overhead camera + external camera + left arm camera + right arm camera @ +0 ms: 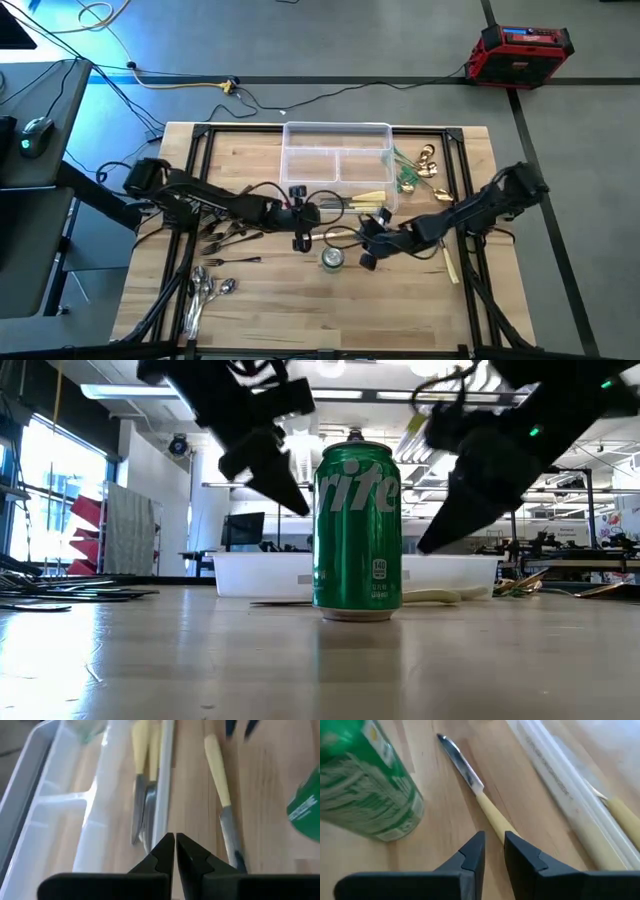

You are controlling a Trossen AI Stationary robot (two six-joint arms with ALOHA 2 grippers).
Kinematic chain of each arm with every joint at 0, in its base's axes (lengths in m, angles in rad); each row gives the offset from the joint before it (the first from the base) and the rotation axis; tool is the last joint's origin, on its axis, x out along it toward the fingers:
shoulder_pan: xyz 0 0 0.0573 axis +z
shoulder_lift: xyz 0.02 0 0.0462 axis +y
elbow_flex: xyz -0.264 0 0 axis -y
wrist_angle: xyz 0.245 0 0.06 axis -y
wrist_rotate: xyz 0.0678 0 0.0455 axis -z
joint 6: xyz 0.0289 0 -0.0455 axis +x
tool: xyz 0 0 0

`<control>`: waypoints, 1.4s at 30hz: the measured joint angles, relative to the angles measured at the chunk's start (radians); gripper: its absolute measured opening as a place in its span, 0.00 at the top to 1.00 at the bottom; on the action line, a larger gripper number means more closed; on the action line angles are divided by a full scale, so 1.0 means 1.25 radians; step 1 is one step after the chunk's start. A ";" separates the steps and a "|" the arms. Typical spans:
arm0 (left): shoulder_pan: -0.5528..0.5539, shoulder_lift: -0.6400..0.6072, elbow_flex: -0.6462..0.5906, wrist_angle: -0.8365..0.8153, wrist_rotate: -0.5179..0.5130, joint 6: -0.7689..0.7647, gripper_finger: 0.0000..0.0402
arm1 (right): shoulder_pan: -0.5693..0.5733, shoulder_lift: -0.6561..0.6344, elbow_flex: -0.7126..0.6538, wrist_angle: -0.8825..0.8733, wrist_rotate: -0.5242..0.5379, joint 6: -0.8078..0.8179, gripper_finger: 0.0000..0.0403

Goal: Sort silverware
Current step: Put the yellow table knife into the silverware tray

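Wooden tabletop under workshop lights, a clear tray at its far side: your two arms meet near the middle, either side of a green can. Your left gripper has its jaws pressed together and holds nothing; just ahead of its tips runs the tray's near wall, with two cream-handled knives lying inside it. A third knife lies on the wood, and your right gripper hangs right over its cream handle, jaws slightly apart and clamped on nothing that shows. Forks and spoons wait far behind the left jaws, green-handled pieces well beyond the right ones. Watch the can: it stands just beside the right jaws, and a sideways sweep while you lift the knife would likely tip it or send it rolling. Closing on the slim handle flat on the wood may also pinch it crooked, so it swings or slips free. Keep the idle left gripper from nudging the tray wall.
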 joint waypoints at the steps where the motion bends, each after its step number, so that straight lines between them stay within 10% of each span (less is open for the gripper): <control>1: -0.001 -0.014 0.000 -0.020 0.005 -0.021 1.00 | -0.015 0.012 0.010 0.000 -0.019 -0.014 0.85; 16: -0.081 -0.058 -0.149 0.035 0.008 -0.185 1.00 | -0.143 0.066 0.020 0.032 -0.200 -0.224 0.55; 33: -0.110 -0.058 -0.235 0.132 -0.099 -0.186 1.00 | -0.144 0.143 0.024 0.045 -0.219 -0.255 0.91; 42: -0.112 -0.058 -0.235 0.132 -0.096 -0.185 1.00 | -0.101 -0.045 0.018 -0.097 -0.067 -0.231 0.98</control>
